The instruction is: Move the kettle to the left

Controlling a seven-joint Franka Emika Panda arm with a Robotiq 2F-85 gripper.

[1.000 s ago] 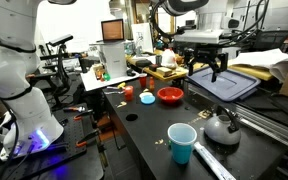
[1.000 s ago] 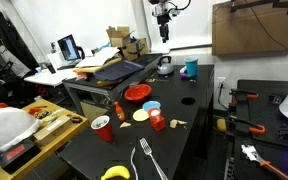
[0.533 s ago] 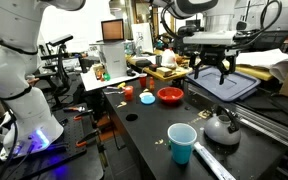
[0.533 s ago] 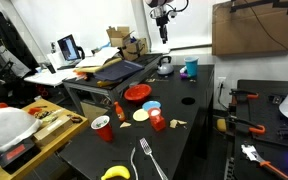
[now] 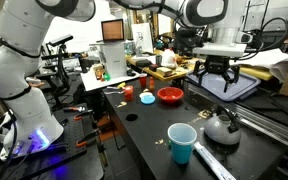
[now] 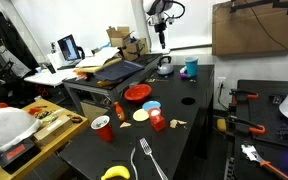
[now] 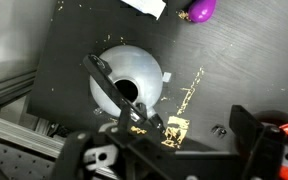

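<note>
I'm hovering the tool [image 5: 222,88] over the kettle [image 5: 221,126], with its fingers standing apart and gripping nothing. The kettle is sitting upright on the black bench [image 5: 144,128], near the blue cup [image 5: 181,143]. In the wrist view its dark handle is arching across the rounded silver top.

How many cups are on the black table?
2. A light-blue cup stands beside the kettle; a red cup stands at the opposite end of the table, near the fork. More may hide in clutter.
</note>
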